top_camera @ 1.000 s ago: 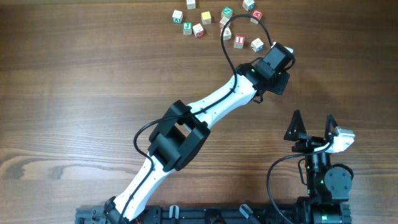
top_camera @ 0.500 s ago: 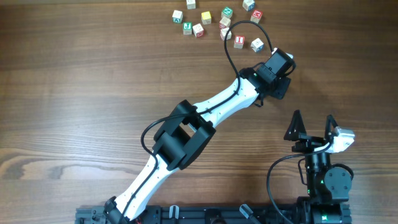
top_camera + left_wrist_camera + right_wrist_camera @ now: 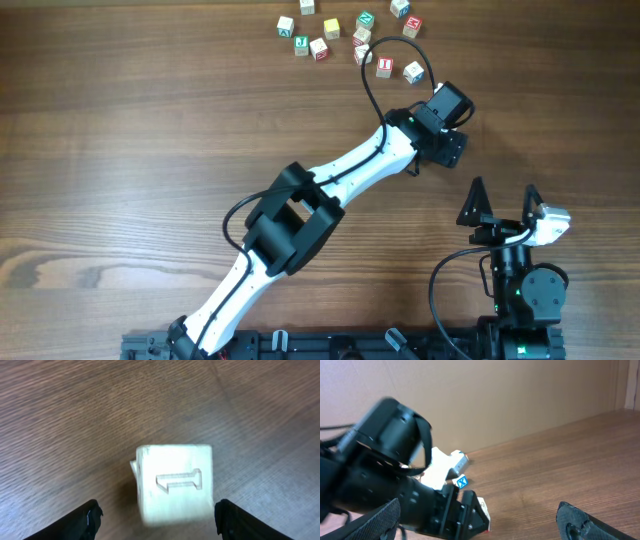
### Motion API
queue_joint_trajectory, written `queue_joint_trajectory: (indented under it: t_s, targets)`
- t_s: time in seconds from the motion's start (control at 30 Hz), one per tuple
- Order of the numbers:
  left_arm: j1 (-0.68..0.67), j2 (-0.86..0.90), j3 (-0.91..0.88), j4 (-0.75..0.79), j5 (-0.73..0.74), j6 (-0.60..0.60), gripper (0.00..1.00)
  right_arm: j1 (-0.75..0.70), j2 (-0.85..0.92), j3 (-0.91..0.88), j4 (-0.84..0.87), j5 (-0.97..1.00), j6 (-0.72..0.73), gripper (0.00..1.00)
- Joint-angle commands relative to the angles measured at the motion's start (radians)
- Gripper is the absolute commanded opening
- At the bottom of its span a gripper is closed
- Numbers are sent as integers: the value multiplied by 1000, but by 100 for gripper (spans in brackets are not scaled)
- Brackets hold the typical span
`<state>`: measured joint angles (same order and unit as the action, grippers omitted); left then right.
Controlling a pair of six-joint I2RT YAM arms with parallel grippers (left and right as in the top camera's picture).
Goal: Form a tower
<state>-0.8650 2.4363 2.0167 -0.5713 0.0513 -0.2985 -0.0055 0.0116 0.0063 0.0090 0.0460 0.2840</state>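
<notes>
- Table (image 3: 120, 150): brown wood-grain top and matte. It fills the overhead view. The far left is bare, and so is the strip between the two arms. No table edge shows except along the bottom, where the arm bases sit.
- Wall (image 3: 520, 395): plain tan, flat, behind the table's far edge in the right wrist view.
- Left arm (image 3: 350, 170): white links with black joints. It reaches diagonally from the bottom-left base to the upper right. A black cable (image 3: 368, 70) loops up from it towards the blocks.
- Right arm (image 3: 525, 290): black, folded near its base at bottom right, well apart from the blocks.
- Right gripper (image 3: 504, 205): jaws spread wide with nothing between them.
- Left gripper (image 3: 160, 517): jaws apart. One black fingertip stands on each side of the tower, with bare wood visible in the left gap but hardly any in the right, so the block is not gripped.
- Tower (image 3: 175, 485): stands directly under the left gripper, hidden from the overhead view by the wrist. The top block is pale cream wood and square, with a relief outline shape on its top face. A sliver of a lower block's edge shows at its left. The block count cannot be told.
- Loose cubes (image 3: 318, 47): small, scattered along the top edge, with red, green and yellow faces. The nearest lies just beyond the left wrist.
</notes>
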Motion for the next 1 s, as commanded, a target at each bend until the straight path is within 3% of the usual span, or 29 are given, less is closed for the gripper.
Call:
queue_joint_trajectory:
  t_s: [0.0, 0.2, 0.27, 0.3, 0.43, 0.47, 0.53, 0.57, 0.63, 0.67, 0.77, 0.97]
  targets:
    - [-5, -124, -2, -69, 7, 7, 76, -4, -7, -1, 5, 13, 6, 100]
    - [13, -206, -2, -475, -53, 136, 76, -4, -7, -1, 5, 13, 6, 100]
    - [13, -207, -2, -566, -209, 140, 90, -4, -7, -1, 5, 13, 6, 100]
    - [14, -207, -3, -583, -293, 153, 100, -4, -7, -1, 5, 13, 6, 100]
    - [51, -207, -2, -554, -580, 299, 100, -4, -7, -1, 5, 13, 6, 100]
    - [84, -209, -2, -546, -694, 285, 100, -4, -7, -1, 5, 13, 6, 100]
    - [161, -224, -2, -547, -760, 188, 100, -5, -7, -1, 51, 38, 6, 100]
    - [243, -248, -2, -555, -751, 72, 100, -5, -7, -1, 150, 44, 16, 100]
    - [412, -301, -2, -558, -525, -16, 100, -5, 3, -1, 414, -2, 56, 100]
    - [489, -327, -2, -554, -411, -24, 100, -5, 19, 4, 422, -2, 57, 100]
    - [571, -364, -2, -555, -321, -24, 100, -4, 110, 60, 384, -13, 53, 100]
    - [595, -451, -2, -556, -296, -24, 100, -4, 528, 358, 306, -164, -106, 100]
